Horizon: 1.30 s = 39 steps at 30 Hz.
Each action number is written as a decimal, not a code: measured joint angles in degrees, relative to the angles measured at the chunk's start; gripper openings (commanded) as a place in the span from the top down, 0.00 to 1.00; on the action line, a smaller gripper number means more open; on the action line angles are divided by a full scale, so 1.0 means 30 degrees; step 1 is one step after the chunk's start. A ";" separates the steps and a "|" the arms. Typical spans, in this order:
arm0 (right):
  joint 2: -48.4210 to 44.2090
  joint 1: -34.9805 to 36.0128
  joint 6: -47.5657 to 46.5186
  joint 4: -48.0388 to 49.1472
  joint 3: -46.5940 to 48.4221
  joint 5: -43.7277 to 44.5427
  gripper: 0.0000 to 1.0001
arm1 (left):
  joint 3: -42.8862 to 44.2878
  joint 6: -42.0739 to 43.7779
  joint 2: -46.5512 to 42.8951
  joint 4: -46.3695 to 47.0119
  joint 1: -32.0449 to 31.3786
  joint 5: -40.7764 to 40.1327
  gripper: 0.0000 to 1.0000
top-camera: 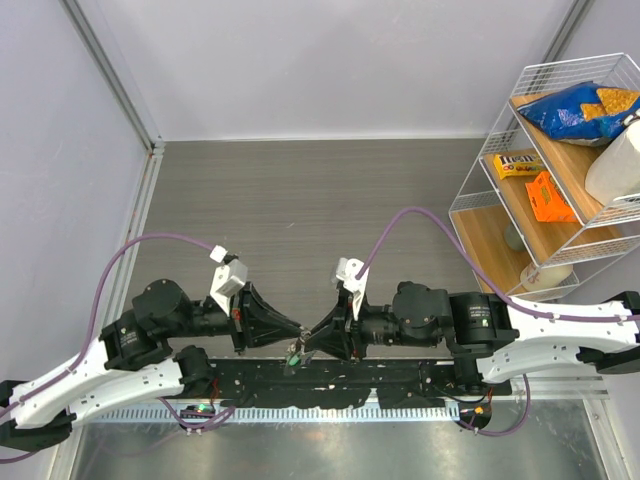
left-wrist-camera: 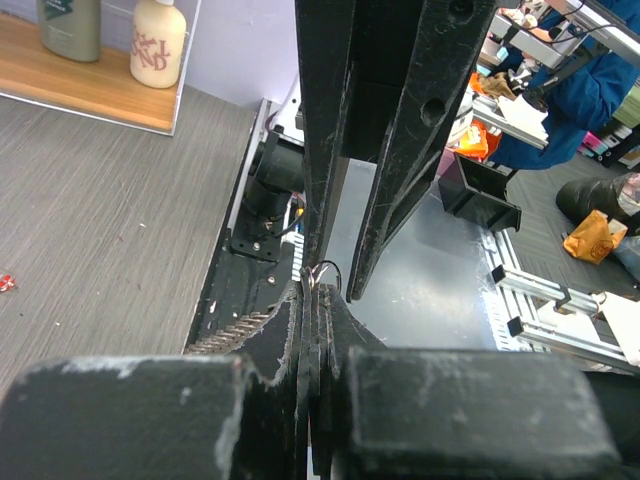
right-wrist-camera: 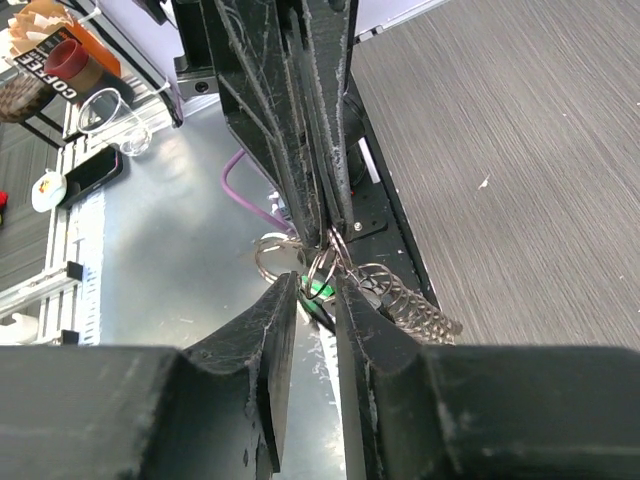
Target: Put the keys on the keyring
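Observation:
Both grippers meet tip to tip above the black rail at the table's near edge. My left gripper [top-camera: 302,331] [left-wrist-camera: 318,285] is shut on the keyring [left-wrist-camera: 329,267], a thin wire loop that sticks out just past its tips. In the right wrist view the keyring [right-wrist-camera: 270,254] hangs from those pinched tips, with a silver coiled strip [right-wrist-camera: 415,305] trailing to the right. My right gripper [top-camera: 313,341] [right-wrist-camera: 315,288] faces it with its jaws a narrow gap apart. A green-headed key [right-wrist-camera: 322,291] [top-camera: 295,354] sits in that gap at the tips. I cannot tell whether the fingers touch it.
A wire rack [top-camera: 560,170] with snack bags stands at the right. The black base rail [top-camera: 330,382] and a metal plate [right-wrist-camera: 170,270] run under the grippers. A tiny red thing [left-wrist-camera: 5,283] lies on the grey table. Bottles [left-wrist-camera: 157,45] stand on a wooden shelf.

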 measured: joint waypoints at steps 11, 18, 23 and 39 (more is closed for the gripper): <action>0.0007 -0.0146 0.0364 0.0401 0.0000 0.0568 0.76 | -0.0095 -0.0044 -0.0102 0.0000 0.0051 -0.0007 1.00; 0.0415 -0.0270 0.0561 0.0831 0.0000 0.0284 0.78 | -0.0095 -0.0036 -0.0204 0.0000 0.0066 -0.0102 1.00; 0.0685 -0.0430 0.0765 0.0889 0.0000 -0.0058 0.82 | -0.0095 -0.0051 -0.0342 -0.0007 0.0066 -0.0226 1.00; 0.0364 -0.0510 -0.0262 0.1472 -0.0423 -0.0583 0.94 | -0.0109 -0.0153 -0.0568 0.0000 0.0066 -0.0372 1.00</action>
